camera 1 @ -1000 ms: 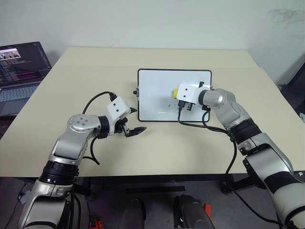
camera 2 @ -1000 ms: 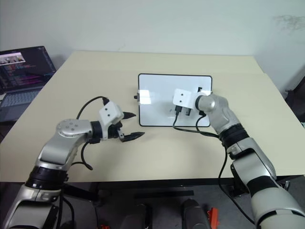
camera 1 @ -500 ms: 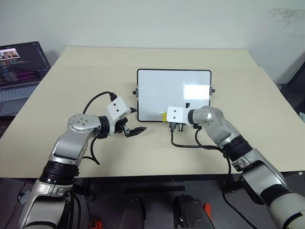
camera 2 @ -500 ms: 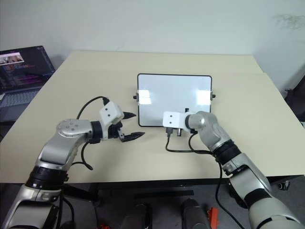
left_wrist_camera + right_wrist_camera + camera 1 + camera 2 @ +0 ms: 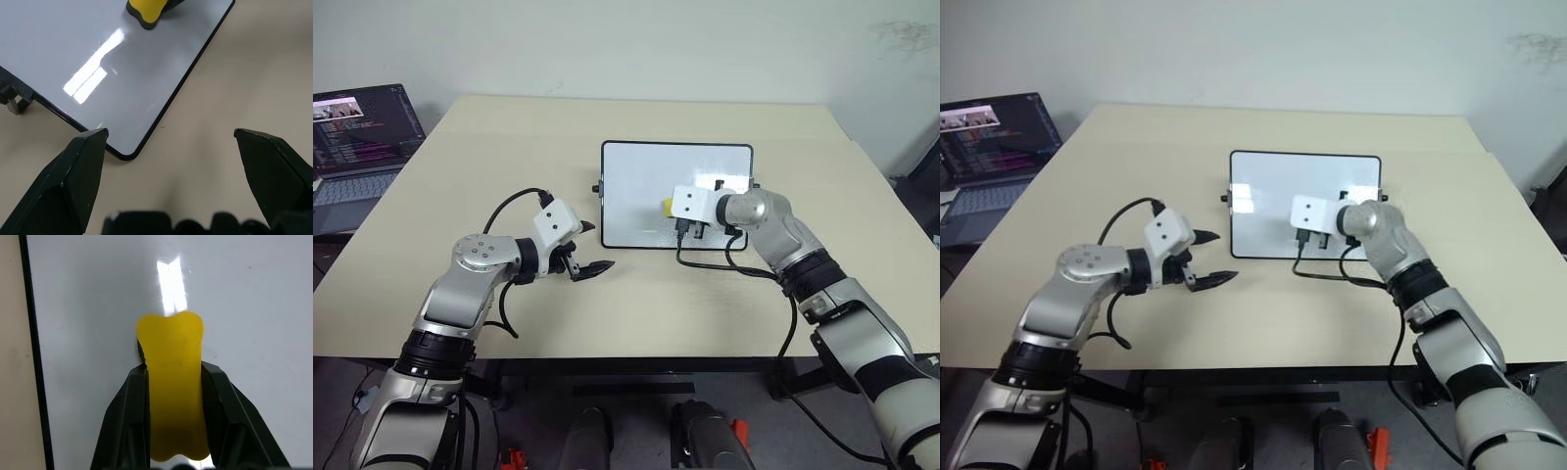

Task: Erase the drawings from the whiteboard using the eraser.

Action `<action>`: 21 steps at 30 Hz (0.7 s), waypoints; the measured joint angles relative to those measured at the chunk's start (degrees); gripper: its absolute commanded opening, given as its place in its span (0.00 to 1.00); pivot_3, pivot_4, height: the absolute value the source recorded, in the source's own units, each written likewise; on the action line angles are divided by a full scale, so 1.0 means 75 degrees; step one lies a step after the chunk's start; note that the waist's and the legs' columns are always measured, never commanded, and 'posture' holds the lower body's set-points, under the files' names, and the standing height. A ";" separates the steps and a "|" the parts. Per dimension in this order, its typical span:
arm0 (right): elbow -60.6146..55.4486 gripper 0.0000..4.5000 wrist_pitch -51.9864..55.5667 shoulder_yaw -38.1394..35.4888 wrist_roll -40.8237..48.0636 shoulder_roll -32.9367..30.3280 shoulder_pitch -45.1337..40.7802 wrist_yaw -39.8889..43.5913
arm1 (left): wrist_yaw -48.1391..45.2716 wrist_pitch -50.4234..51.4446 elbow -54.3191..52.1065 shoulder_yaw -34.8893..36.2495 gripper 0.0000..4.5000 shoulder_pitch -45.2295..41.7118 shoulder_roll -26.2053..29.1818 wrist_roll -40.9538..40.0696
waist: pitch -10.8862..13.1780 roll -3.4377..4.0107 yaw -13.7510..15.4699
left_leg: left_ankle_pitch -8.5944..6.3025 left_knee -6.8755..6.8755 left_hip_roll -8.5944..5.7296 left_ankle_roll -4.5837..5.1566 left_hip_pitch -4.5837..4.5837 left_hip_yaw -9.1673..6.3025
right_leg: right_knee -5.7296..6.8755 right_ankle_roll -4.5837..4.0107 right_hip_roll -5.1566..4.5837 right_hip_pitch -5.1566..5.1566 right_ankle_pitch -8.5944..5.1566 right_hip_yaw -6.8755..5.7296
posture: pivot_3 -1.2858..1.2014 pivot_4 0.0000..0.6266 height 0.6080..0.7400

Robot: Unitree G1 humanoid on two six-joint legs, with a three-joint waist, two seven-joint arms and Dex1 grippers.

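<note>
the table [image 5: 460, 323] is a broad, matte, pale-beige slab. a laptop [image 5: 357, 147] with a lit dark screen sits just off its far-left corner.

the whiteboard [image 5: 636, 196] lies flat a little toward the far edge and right of centre, its long axis running across the table from left to right. it is a glossy white rectangle with a thin black frame, rounded corners and small black knobs on the short sides; ceiling light glares off it in soft patches. the drawings cannot be made out on the bare surface that shows, so whatever blue strokes remain are either hidden under the arm or too faint to tell.

the right gripper [image 5: 173, 396] reaches in over the board's right edge, and its black fingers are clamped hard on the eraser [image 5: 172, 382], a small smooth yellow block with a waisted outline and a dark underside. the eraser sits on the board's surface in the near-right part, its length running from left to right. the open white area lies mostly to the left of it and beyond it, so any further wipe would likely go that way. the right arm is plainly the nearer one.

the left gripper [image 5: 582, 257] hangs over bare table just off the board's near-left corner, its fingers spread wide with nothing between them.
</note>
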 measured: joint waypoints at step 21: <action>-0.1266 0.23 0.0261 -0.0097 -0.0002 -0.0381 0.1064 0.0669 | -0.0006 0.0026 -0.0032 0.0000 1.00 0.0001 0.0002 -0.0003 | -0.0003 -0.0004 -0.0017 | 0.0000 -0.0001 0.0006 0.0000 0.0000 0.0000 | -0.0003 0.0000 0.0006 -0.0002 -0.0001 -0.0002 | 0.52 0.24 1.00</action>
